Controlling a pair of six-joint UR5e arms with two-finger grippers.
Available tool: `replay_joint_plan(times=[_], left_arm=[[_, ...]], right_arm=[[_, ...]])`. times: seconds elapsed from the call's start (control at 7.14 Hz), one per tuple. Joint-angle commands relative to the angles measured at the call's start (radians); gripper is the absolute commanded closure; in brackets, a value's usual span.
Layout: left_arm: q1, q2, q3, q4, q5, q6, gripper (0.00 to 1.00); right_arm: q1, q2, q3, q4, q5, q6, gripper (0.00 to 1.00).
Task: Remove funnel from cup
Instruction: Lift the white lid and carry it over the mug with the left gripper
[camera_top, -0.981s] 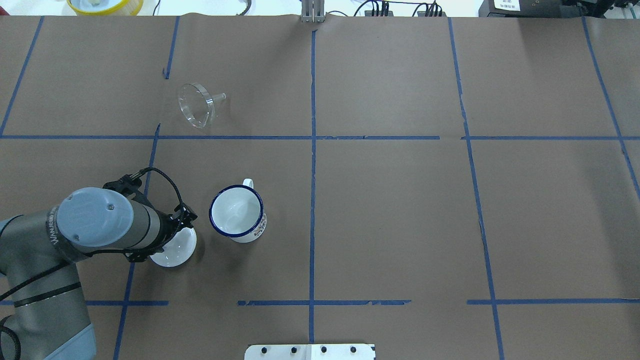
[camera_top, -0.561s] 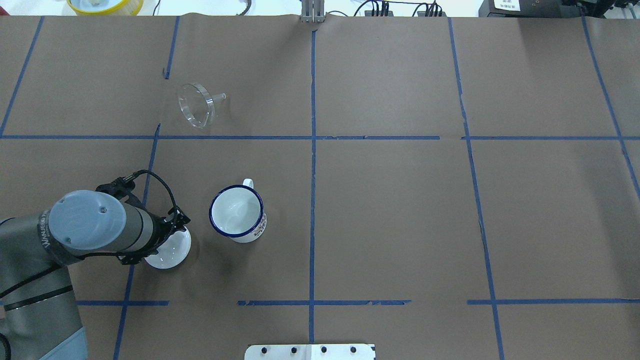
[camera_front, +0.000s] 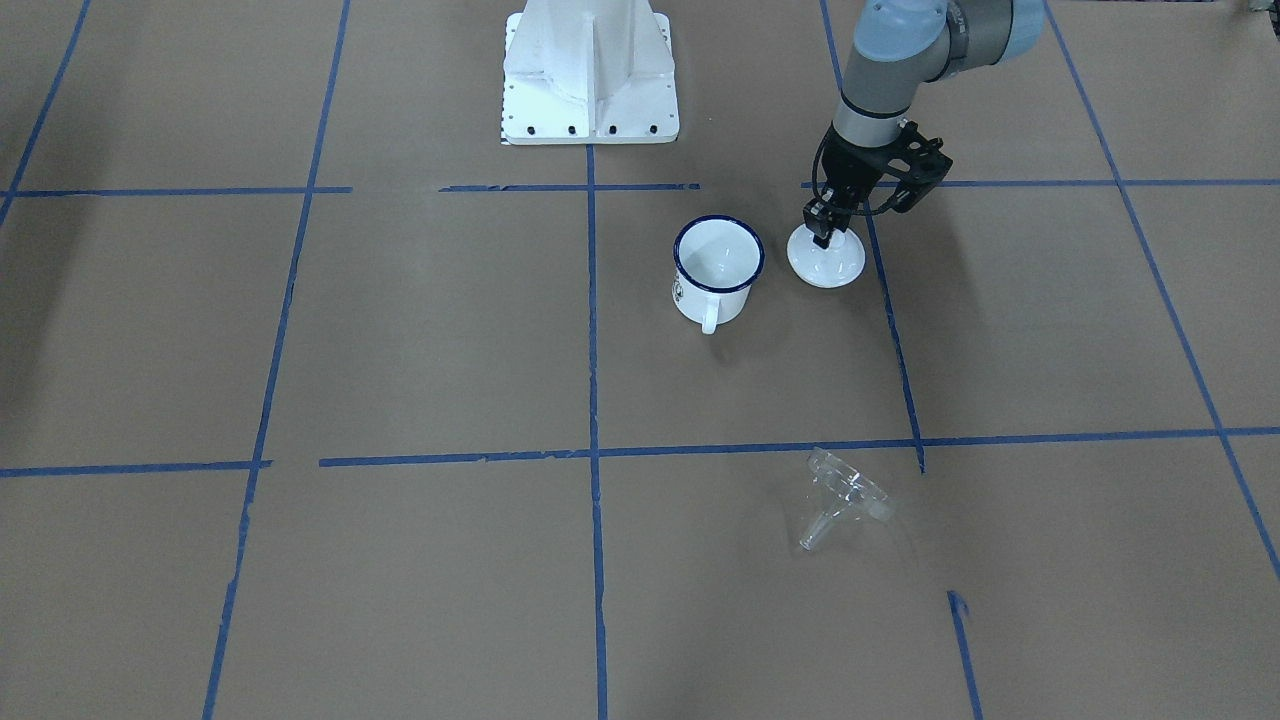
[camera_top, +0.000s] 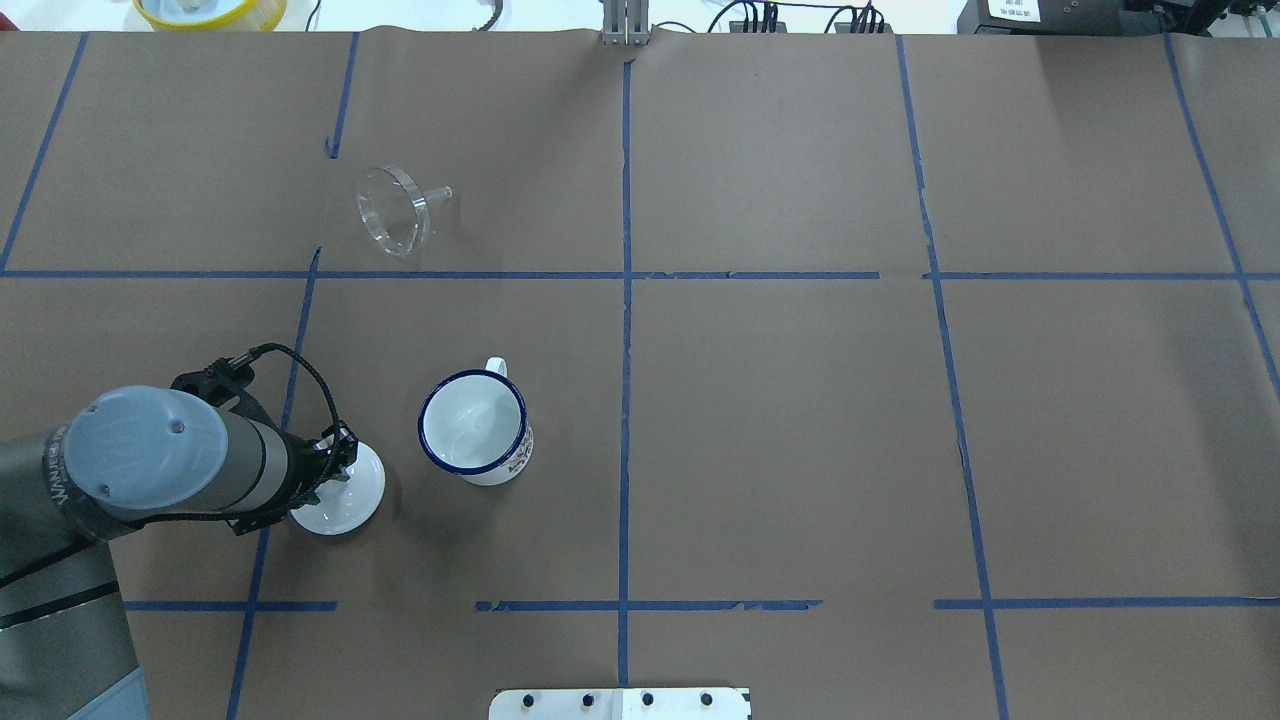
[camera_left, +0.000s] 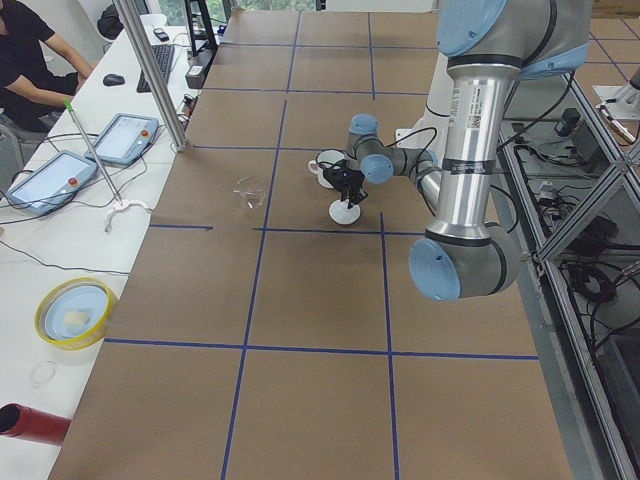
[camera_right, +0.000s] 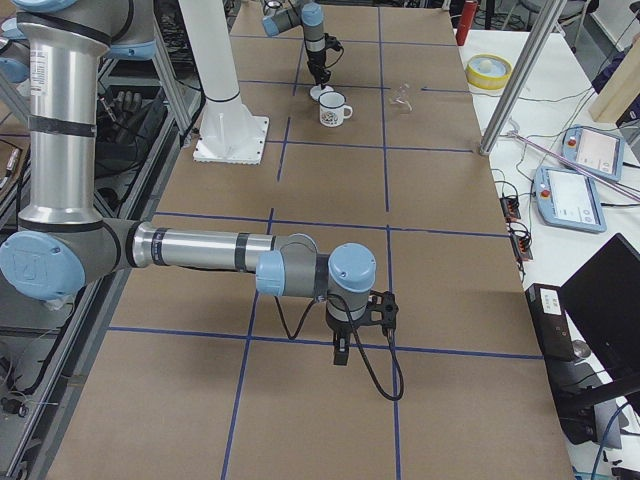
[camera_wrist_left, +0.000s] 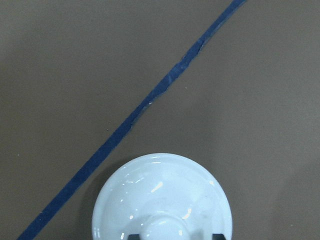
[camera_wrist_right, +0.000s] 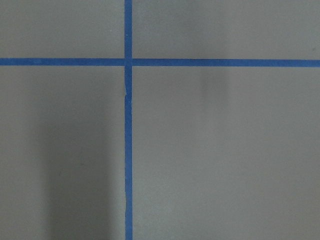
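Note:
The clear funnel (camera_top: 392, 212) lies on its side on the brown paper, well beyond the cup, and also shows in the front view (camera_front: 845, 495). The white mug with the blue rim (camera_top: 472, 425) stands upright and empty, as the front view (camera_front: 716, 268) also shows. My left gripper (camera_front: 822, 232) is closing on the knob of a round white lid (camera_top: 352, 495) beside the mug. The left wrist view shows the lid (camera_wrist_left: 162, 192) with a dark fingertip on each side of the knob. My right gripper (camera_right: 341, 357) hangs over bare paper far from these things. I cannot tell whether it is open or shut.
The white robot base plate (camera_front: 590, 90) stands at the near table edge by the robot. A yellow-rimmed bowl (camera_left: 72, 312), a red cylinder (camera_left: 30, 425) and control tablets (camera_left: 45, 180) lie on the side bench. Blue tape lines (camera_top: 625, 300) cross the paper.
My left arm has drawn back toward the overhead view's left edge. The lid in its gripper has shifted slightly left with it. Funnel and mug have not moved.

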Motion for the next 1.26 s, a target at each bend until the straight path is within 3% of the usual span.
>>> replay_joint_plan(times=[0.0, 0.42, 0.7, 0.98, 1.12], left_arm=[[0.000, 0.005, -0.001, 0.001, 0.000, 0.000, 1.00], [-0.007, 0.007, -0.057, 0.022, -0.005, -0.001, 1.00], [-0.036, -0.014, -0.232, 0.228, -0.006, -0.001, 1.00], [-0.061, -0.243, -0.233, 0.472, -0.011, 0.002, 1.00], [-0.058, -0.328, -0.207, 0.534, -0.015, 0.002, 1.00]], right_arm=[[0.000, 0.000, -0.002, 0.000, 0.000, 0.000, 0.00], [0.000, 0.000, 0.000, 0.000, 0.000, 0.000, 0.00], [0.000, 0.000, 0.000, 0.000, 0.000, 0.000, 0.00], [0.000, 0.000, 0.000, 0.000, 0.000, 0.000, 0.00], [0.000, 0.000, 0.000, 0.000, 0.000, 0.000, 0.00]])
